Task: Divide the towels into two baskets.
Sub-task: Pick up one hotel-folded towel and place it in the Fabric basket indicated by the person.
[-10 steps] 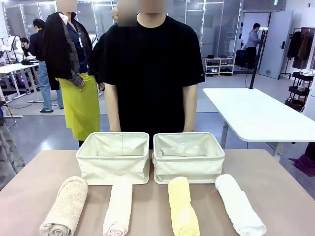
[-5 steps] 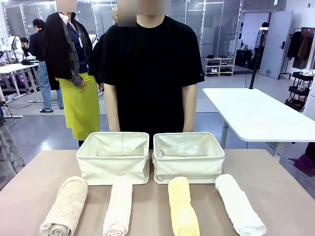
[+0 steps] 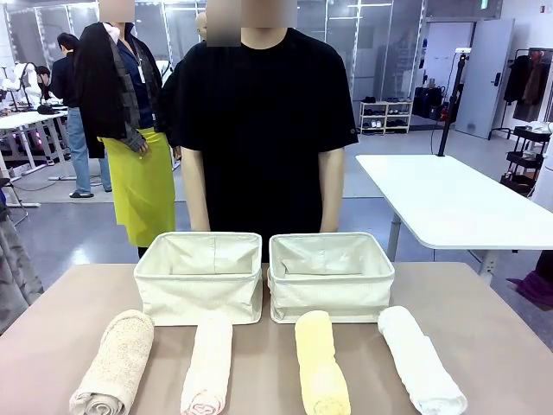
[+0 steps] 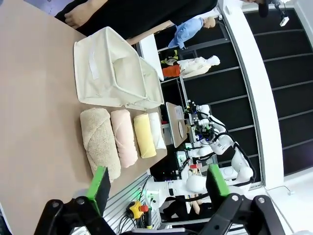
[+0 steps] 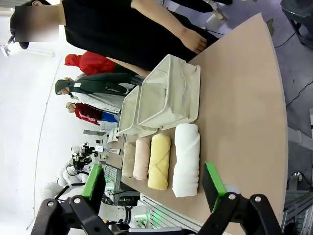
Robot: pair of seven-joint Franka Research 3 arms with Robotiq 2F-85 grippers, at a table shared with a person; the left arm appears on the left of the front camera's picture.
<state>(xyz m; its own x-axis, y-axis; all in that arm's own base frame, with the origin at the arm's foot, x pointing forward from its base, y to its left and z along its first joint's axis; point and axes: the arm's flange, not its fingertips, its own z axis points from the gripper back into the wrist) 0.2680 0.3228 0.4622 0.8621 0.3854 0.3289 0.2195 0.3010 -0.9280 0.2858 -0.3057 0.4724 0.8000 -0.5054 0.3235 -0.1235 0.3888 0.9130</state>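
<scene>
Four rolled towels [image 3: 320, 359] lie before two baskets [image 3: 199, 303]

On the table [image 3: 484, 346] before me, the left basket [image 3: 199, 298] and the right basket [image 3: 333, 298] stand just beside each other. Between them and me, four towels lie in a row, lengthwise towards me. The first towel [image 3: 117, 363] lies off the left basket's outer front corner, and the second towel [image 3: 208, 363] before its front wall. The third towel [image 3: 320, 363] lies before the right basket, the fourth towel [image 3: 419, 359] off its outer corner. A person [image 3: 263, 130] stands behind the baskets, at the table's far side.
</scene>
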